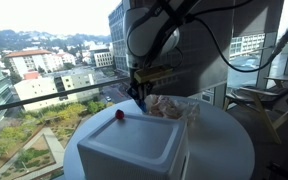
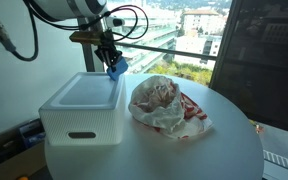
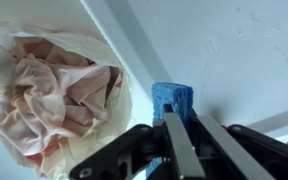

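My gripper [image 3: 181, 130] is shut on a blue sponge-like block [image 3: 172, 101]. In both exterior views the gripper [image 1: 139, 96] [image 2: 112, 66] holds the blue block [image 2: 117, 69] just above the rim of a white box-shaped container [image 2: 79, 105], on the side next to a crumpled plastic bag [image 2: 162, 104]. The bag shows in the wrist view [image 3: 54, 90], cream and red, at the left. A small red ball [image 1: 120, 115] rests on the white container's lid [image 1: 134, 140].
The container and bag sit on a round white table [image 2: 184, 150] [image 1: 229, 145] beside large windows over a city. A chair [image 1: 274, 100] stands behind the table.
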### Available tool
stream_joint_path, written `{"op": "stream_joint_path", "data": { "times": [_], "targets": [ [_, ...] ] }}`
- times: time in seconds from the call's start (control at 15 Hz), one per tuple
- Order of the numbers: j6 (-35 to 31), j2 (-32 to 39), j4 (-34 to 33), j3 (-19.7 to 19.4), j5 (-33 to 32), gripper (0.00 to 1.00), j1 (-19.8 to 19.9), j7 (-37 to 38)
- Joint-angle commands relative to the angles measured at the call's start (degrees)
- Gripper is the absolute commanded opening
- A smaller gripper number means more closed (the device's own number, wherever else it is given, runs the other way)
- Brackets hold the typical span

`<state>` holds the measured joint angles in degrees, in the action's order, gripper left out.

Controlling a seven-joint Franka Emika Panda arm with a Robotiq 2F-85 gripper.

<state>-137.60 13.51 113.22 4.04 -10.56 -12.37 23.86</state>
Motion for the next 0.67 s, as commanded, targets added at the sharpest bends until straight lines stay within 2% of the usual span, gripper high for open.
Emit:
{"op": "stream_joint_path", "data": {
  "times": [0.0, 0.33, 0.6],
  "targets": [
    [0.56, -1.88, 1.04, -2.34, 2.95, 0.09, 3.15, 1.74],
    [-1.35, 3.67, -1.14, -6.15, 1.51, 0.09, 5.8, 5.07],
    [-6.01, 10.2, -4.37, -8.44, -0.28, 0.09, 5.49, 5.07]
  ]
}}
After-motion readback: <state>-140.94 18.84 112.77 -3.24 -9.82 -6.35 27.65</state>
